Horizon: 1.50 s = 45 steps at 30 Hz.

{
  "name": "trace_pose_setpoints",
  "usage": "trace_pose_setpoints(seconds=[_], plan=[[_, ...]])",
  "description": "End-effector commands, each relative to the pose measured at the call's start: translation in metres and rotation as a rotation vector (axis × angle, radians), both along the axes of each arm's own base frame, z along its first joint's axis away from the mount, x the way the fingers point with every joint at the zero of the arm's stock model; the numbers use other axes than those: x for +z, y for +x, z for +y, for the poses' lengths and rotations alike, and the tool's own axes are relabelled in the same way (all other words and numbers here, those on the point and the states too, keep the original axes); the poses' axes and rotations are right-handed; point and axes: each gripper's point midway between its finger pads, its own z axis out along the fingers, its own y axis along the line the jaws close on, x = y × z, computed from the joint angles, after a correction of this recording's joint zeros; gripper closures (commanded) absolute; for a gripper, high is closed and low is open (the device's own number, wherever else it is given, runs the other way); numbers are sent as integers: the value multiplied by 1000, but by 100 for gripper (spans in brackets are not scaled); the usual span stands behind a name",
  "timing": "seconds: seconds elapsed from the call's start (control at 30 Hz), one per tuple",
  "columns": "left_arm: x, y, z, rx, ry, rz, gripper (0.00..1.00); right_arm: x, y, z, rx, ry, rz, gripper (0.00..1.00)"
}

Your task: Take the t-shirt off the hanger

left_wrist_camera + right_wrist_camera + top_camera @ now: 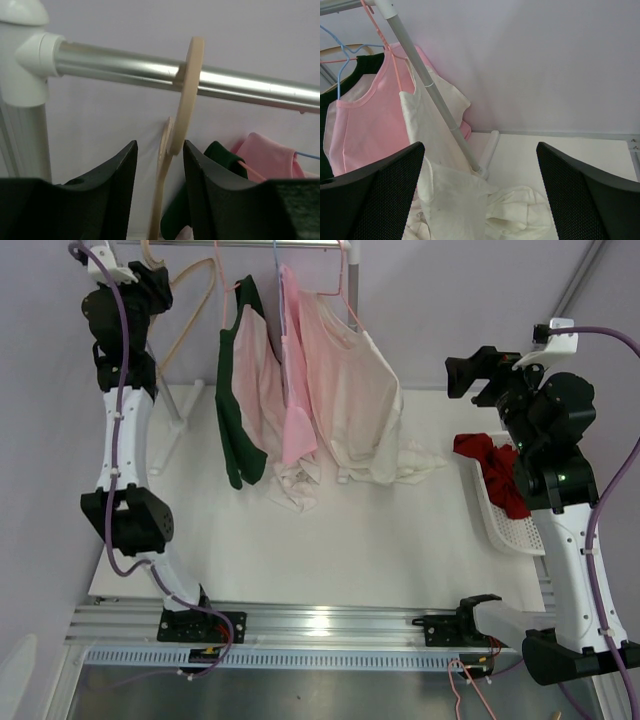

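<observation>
Several t-shirts (340, 390) hang from the rail (125, 67), but one looks already removed; left claw (160, 147) gapes around a wooden hanger (187, 95), right claw (480, 147) open and empty

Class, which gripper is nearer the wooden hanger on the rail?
Left. The left gripper straddles the wooden hanger below its hook; the right gripper is far off, past the hanging shirts.

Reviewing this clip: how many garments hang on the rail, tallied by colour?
Dark green t-shirt: 1
Pink t-shirt: 1
White t-shirt: 1
Total: 3
</observation>
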Motion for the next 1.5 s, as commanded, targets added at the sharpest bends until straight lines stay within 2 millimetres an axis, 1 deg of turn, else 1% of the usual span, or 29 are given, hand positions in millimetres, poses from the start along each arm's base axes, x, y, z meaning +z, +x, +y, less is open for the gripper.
trace_pose_setpoints(seconds=[0.0, 0.03, 0.07, 0.1, 0.17, 0.2, 0.23, 0.27, 0.3, 0.4, 0.43, 0.47, 0.53, 0.57, 0.6, 0.63, 0.7, 0.73, 0.77, 0.8, 0.83, 0.87, 0.9, 0.93, 0.97, 1.03, 1.07, 1.1, 1.47], plan=[[37, -47, -9, 18, -25, -105, 52, 12, -5, 7, 38, 19, -46, 1], [49, -63, -12, 19, -15, -132, 50, 11, -5, 8, 41, 21, -44, 0], [34, -61, -18, 12, -12, -101, 50, 10, -4, 8, 40, 22, -41, 0], [31, -64, -19, 26, -13, -99, 50, 8, -5, 9, 46, 19, -37, 1], [45, -82, -27, 46, -4, -128, 49, 8, -6, 10, 52, 22, -41, 1], [39, -84, -28, 60, -9, -115, 49, 7, -7, 11, 57, 22, -39, 0], [39, -88, -22, 115, -24, -109, 48, 7, -8, 11, 61, 26, -40, 1], [40, -92, -29, 117, -28, -107, 48, 6, -8, 12, 65, 27, -39, 0], [39, -100, -29, 132, -28, -105, 48, 7, -9, 12, 69, 27, -41, 0], [44, -116, -49, 133, -8, -112, 47, 7, -11, 14, 80, 31, -41, 0], [37, -116, -54, 128, 18, -100, 46, 7, -12, 14, 80, 30, -41, 1], [43, -120, -65, 107, 31, -130, 44, 7, -12, 14, 81, 31, -43, 1], [38, -119, -75, 73, 62, -132, 42, 7, -13, 15, 86, 30, -43, 0], [37, -118, -84, 25, 76, -121, 42, 7, -13, 15, 88, 31, -42, 0], [40, -117, -88, 0, 82, -119, 42, 7, -14, 16, 91, 33, -42, 1], [33, -111, -93, -21, 86, -96, 43, 8, -14, 16, 91, 32, -45, 0], [36, -109, -100, -61, 105, -85, 44, 8, -15, 17, 95, 33, -45, 1], [25, -98, -102, -62, 112, -53, 45, 9, -17, 16, 94, 32, -50, 1], [45, -102, -101, -57, 112, -78, 45, 9, -17, 16, 94, 32, -51, 0], [30, -95, -104, -73, 133, -11, 45, 9, -18, 15, 92, 31, -50, 1], [22, -90, -108, -92, 148, 25, 45, 9, -18, 15, 92, 29, -52, 1], [33, -86, -111, -108, 159, 20, 45, 9, -18, 14, 89, 29, -52, 1], [20, -81, -117, -142, 173, 73, 45, 10, -19, 14, 87, 30, -52, 0], [15, -77, -120, -156, 179, 93, 45, 11, -20, 14, 89, 29, -57, 1], [24, -73, -120, -156, 180, 84, 45, 11, -20, 14, 87, 27, -56, 1], [14, -69, -123, -170, 183, 124, 45, 11, -20, 14, 87, 29, -56, 1], [24, -71, -123, -169, 183, 106, 45, 12, -22, 13, 87, 29, -59, 1], [16, -66, -123, -169, 183, 128, 45, 11, -22, 13, 87, 30, -55, 1], [-18, -46, -113, -109, 186, 224, 48, 7, -26, 11, 78, 30, -53, 0]])
